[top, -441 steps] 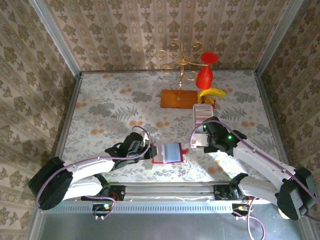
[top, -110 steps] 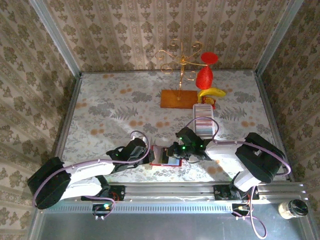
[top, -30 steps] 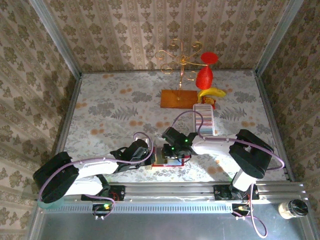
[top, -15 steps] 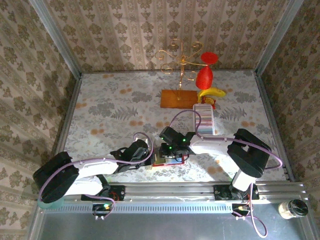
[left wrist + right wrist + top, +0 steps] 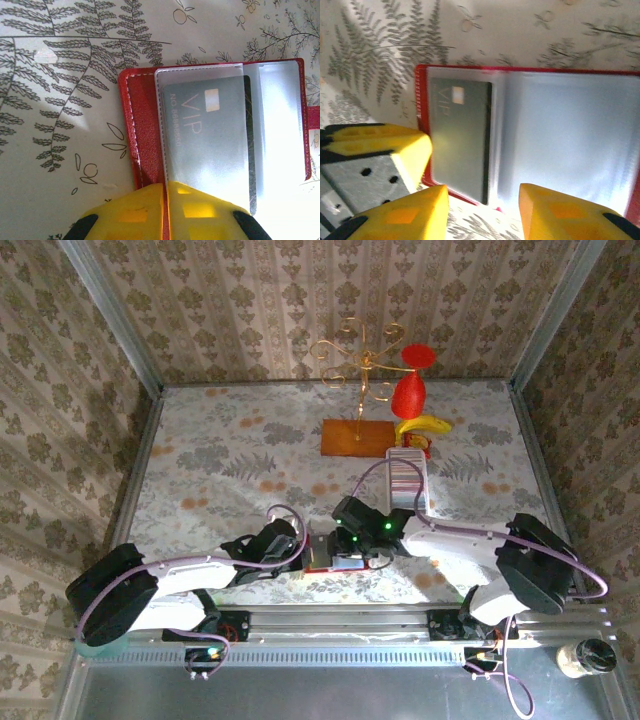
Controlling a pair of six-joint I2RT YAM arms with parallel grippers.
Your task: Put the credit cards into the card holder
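The red card holder [image 5: 322,562] lies open on the patterned table near the front. A grey VIP credit card [image 5: 210,127] sits inside its left clear pocket [image 5: 460,132]. My left gripper [image 5: 166,187] is shut on the holder's near left edge, with the red cover pinched between its yellow fingers [image 5: 298,552]. Over the holder's middle my right gripper [image 5: 482,192] hangs open with nothing between its fingers [image 5: 352,538]. More credit cards [image 5: 408,478] stand in a row in the long white tray behind the right arm.
An orange-brown stand base [image 5: 357,437] with a gold wire stand [image 5: 358,355] is at the back. A red object [image 5: 408,392] and a banana [image 5: 422,426] sit beside it. Patterned walls close the table's sides.
My right gripper has opened and drawn back a little to the right over the holder, and its elbow has swung right. The left arm has stayed put.
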